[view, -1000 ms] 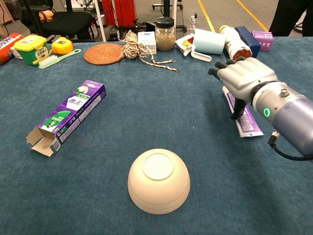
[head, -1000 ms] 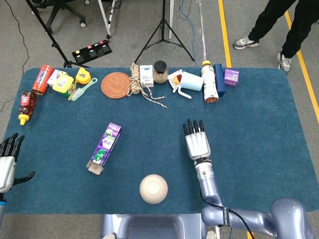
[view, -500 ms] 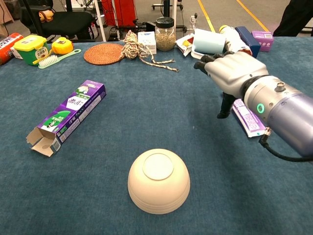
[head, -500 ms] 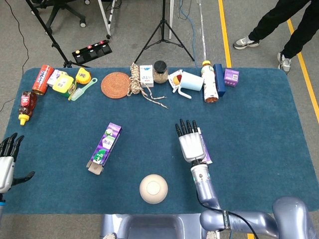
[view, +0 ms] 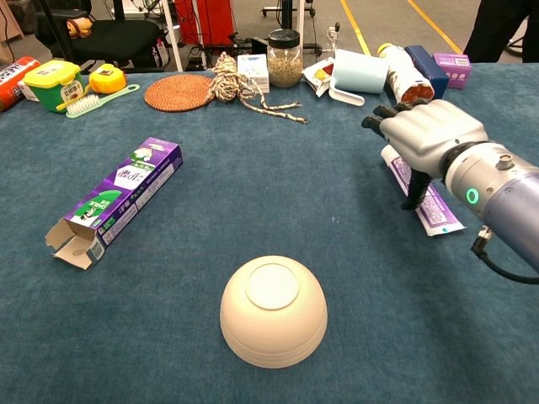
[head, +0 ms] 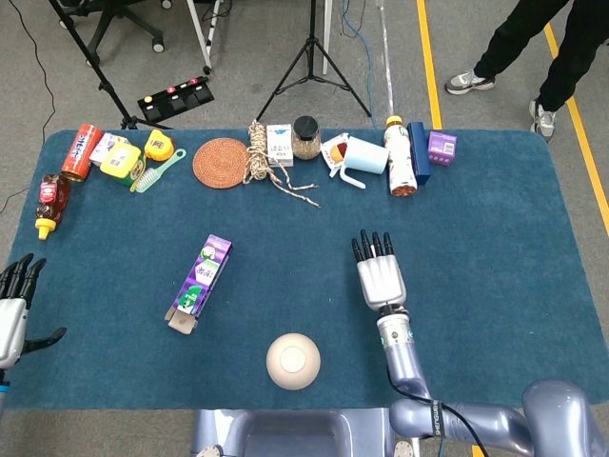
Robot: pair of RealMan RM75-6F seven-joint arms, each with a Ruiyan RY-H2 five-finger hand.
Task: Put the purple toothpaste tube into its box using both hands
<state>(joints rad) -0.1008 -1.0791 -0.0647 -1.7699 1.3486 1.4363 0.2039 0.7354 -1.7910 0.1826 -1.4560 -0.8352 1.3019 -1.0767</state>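
Your right hand [view: 429,135] hovers over the tube [view: 425,202], fingers spread, empty. Tube lies flat, long axis near-to-far. Box [view: 118,198], open flap toward you, well left. Left hand [head: 13,305] spread, empty.

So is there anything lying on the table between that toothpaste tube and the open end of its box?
Nothing sits right on the line. The toothpaste tube lies under the right hand, and bare blue cloth runs from it to the box. The upturned bowl sits nearer the robot, just off that path.
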